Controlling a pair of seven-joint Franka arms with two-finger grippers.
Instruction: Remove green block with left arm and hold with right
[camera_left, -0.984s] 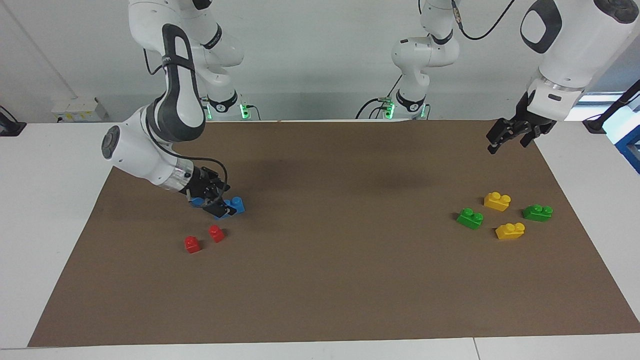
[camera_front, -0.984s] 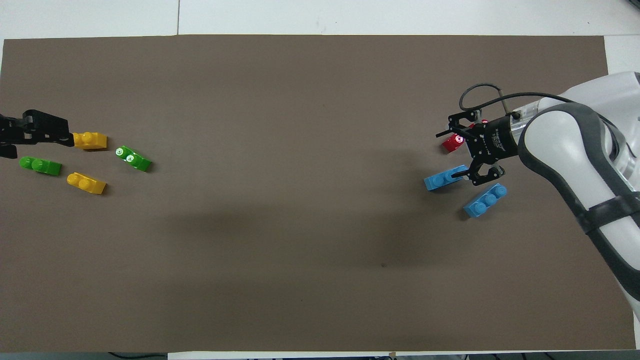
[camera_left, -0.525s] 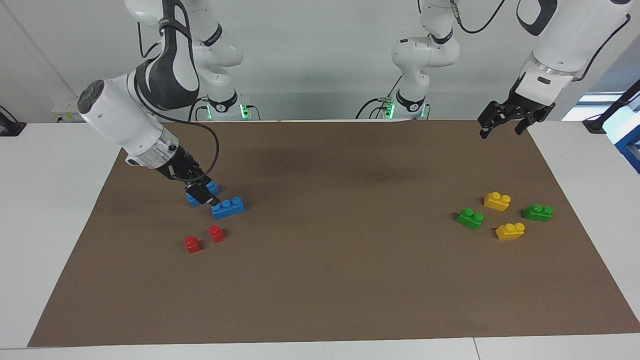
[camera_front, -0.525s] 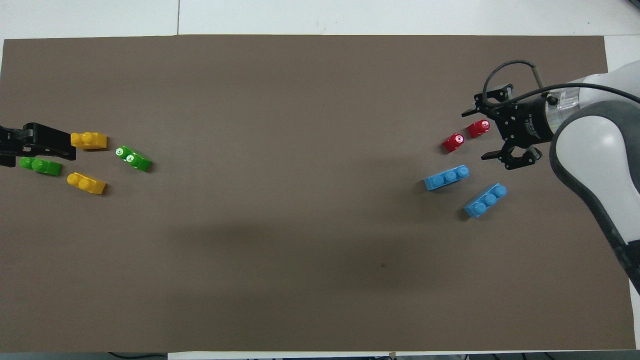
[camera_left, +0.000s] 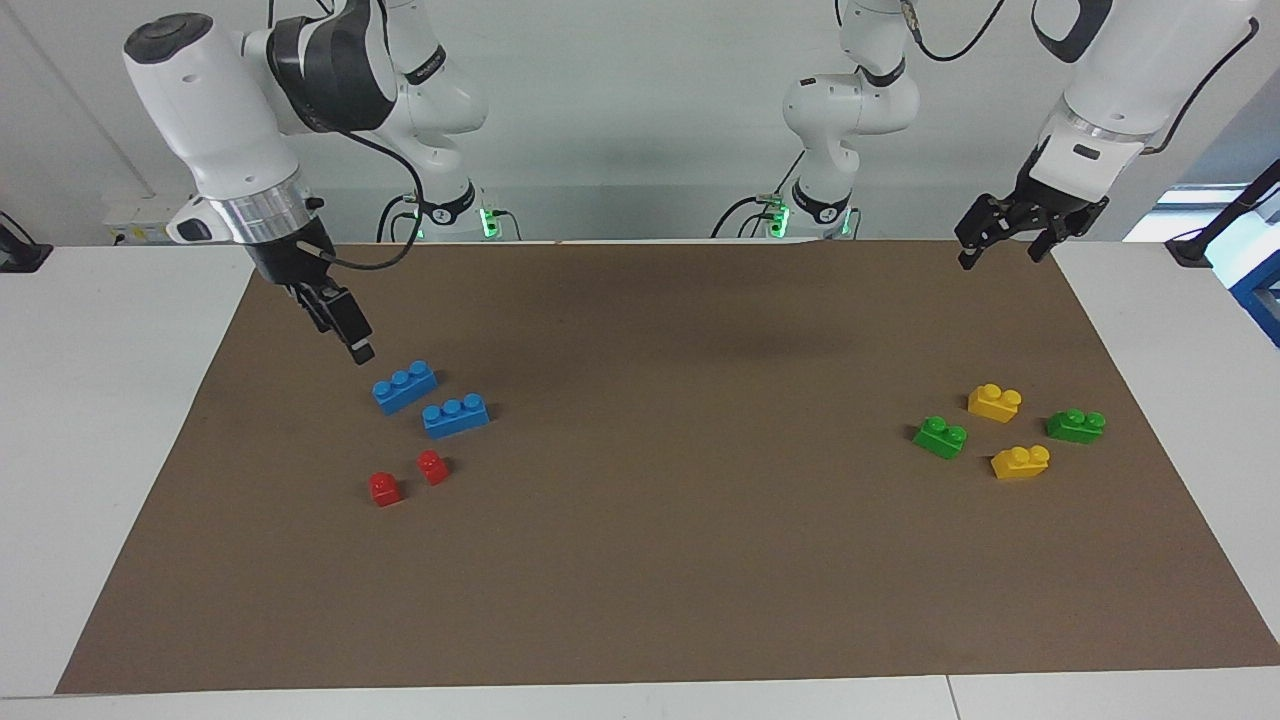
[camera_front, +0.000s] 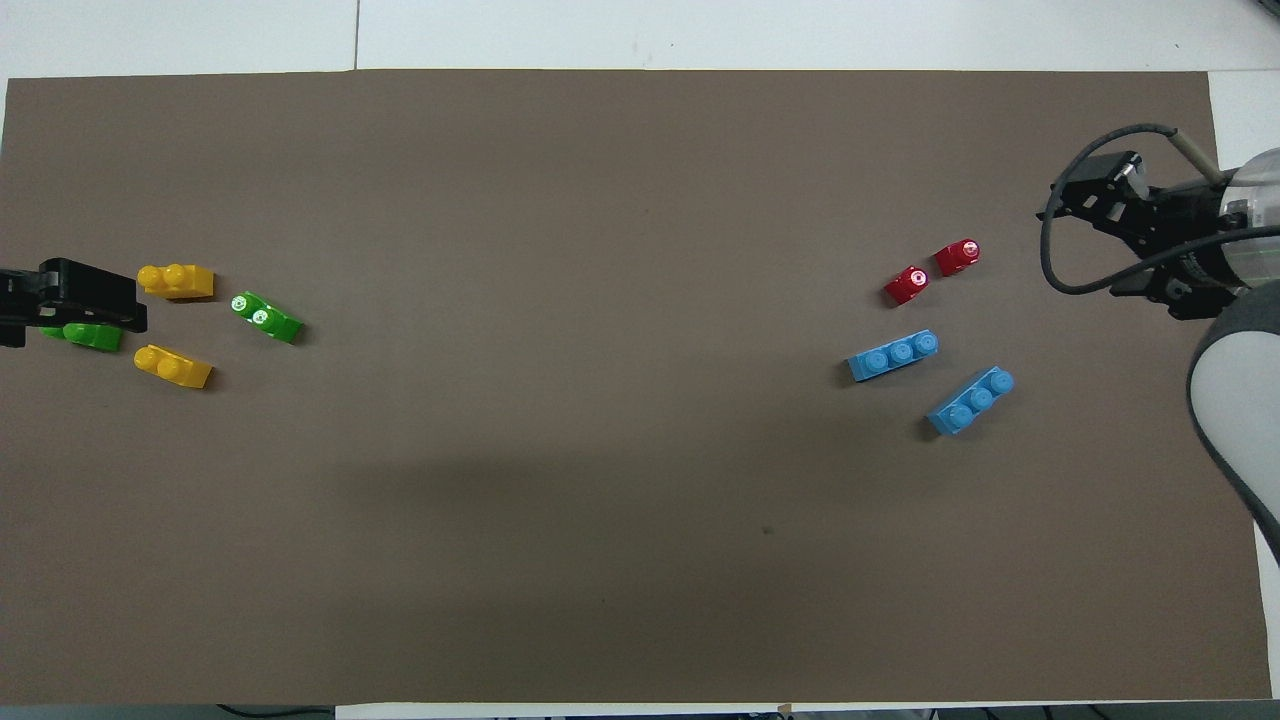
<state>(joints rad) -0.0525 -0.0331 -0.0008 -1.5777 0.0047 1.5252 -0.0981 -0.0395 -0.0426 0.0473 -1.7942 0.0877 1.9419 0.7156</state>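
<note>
Hovering high, our left pincer (camera_left: 1000, 256) is spread. The green block (camera_left: 940, 437) lies below it, slanting, toward the left arm's end. Our right pincer (camera_left: 352, 340) waits by the blue bricks (camera_left: 405, 386), and it is spread too.

Two blue bricks (camera_left: 430, 400), two red blocks (camera_left: 408, 477), two yellow bricks (camera_left: 1006, 430), one darker green brick (camera_left: 1075, 425), all lying on brown mat (camera_left: 680, 580).

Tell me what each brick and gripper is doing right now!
Bright green block: on the mat, untouched.
Darker green brick: on the mat.
Yellow bricks: two, loose.
Blue bricks: two, side by side, apart.
Red bricks: two, upright.
Left gripper: raised, empty.
Right gripper: raised, empty.
</note>
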